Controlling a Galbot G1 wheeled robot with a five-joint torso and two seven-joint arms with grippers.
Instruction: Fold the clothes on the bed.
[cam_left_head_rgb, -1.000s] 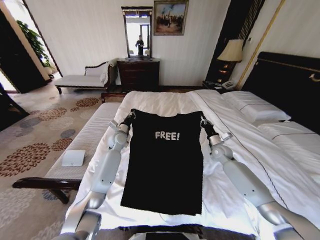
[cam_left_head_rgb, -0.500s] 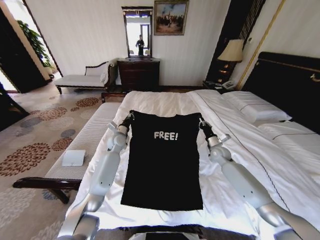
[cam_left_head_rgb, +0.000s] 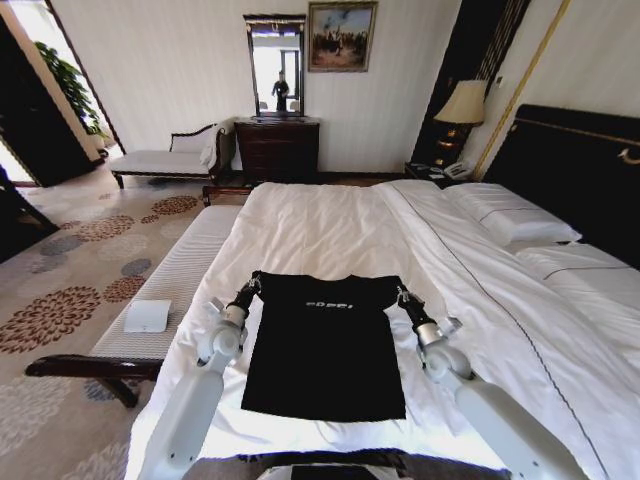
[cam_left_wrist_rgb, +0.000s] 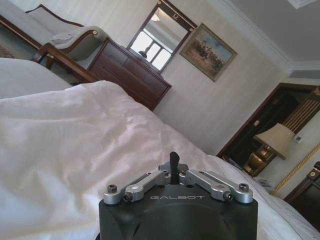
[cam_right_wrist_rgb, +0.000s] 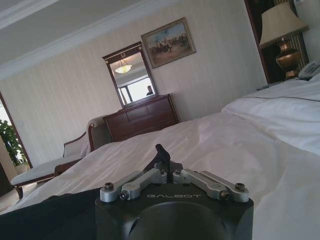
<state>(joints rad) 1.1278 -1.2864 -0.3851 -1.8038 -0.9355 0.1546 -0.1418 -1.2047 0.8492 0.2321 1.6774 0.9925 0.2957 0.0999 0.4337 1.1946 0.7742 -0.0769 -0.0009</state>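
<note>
We hold the T-shirt on the bed.
Left gripper and right gripper pinch its top edge's two corners.

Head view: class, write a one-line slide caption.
Both grippers, left and right, pinch the black T-shirt's top corners over the white bed.

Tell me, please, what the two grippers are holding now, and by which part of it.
Both hold the black T-shirt: the left gripper at its far left corner, the right gripper at its far right corner.
</note>
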